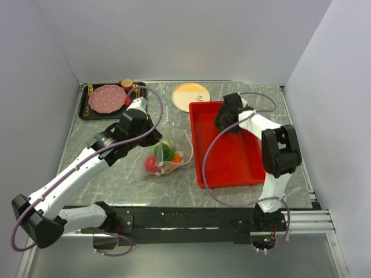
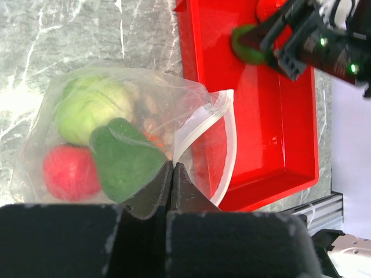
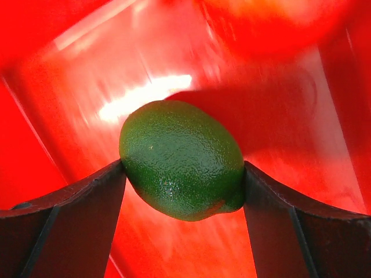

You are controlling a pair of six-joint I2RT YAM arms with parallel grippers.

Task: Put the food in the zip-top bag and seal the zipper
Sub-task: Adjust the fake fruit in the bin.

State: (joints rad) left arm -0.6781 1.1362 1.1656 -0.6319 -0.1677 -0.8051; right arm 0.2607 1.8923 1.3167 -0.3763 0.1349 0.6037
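**While one tool pinches the bag, the other clasps a green fruit**

Where its two fingers meet, the left tool (image 2: 172,169) is pressed together on the thin film of the zip-top bag (image 2: 40,136), just beside the mouth. From that pinch the zipper (image 2: 194,123) curves away toward 1 o'clock, and the mouth gapes open toward the red tray (image 2: 290,145). Inside the bag lie a light green head (image 2: 93,107), a red ball (image 2: 69,174), a dark green piece (image 2: 124,159) and a bit of orange (image 2: 153,138), crowded together and touching.

The right tool (image 3: 181,185) has a finger against each side of a dark green fruit (image 3: 181,156), clasping it above the tray floor. A blurred red-orange shape (image 3: 272,17) sits at 1 o'clock of the fruit.

Seen from above, the bag rests near the middle of the table (image 1: 116,174), with the red tray at its 3 o'clock. The right tool is near the tray's 12 o'clock edge. A yellow-rimmed plate (image 1: 191,94) lies at 12 o'clock of the bag, and a pink plate (image 1: 107,98) on a black tray (image 1: 84,109) lies at 10 o'clock.
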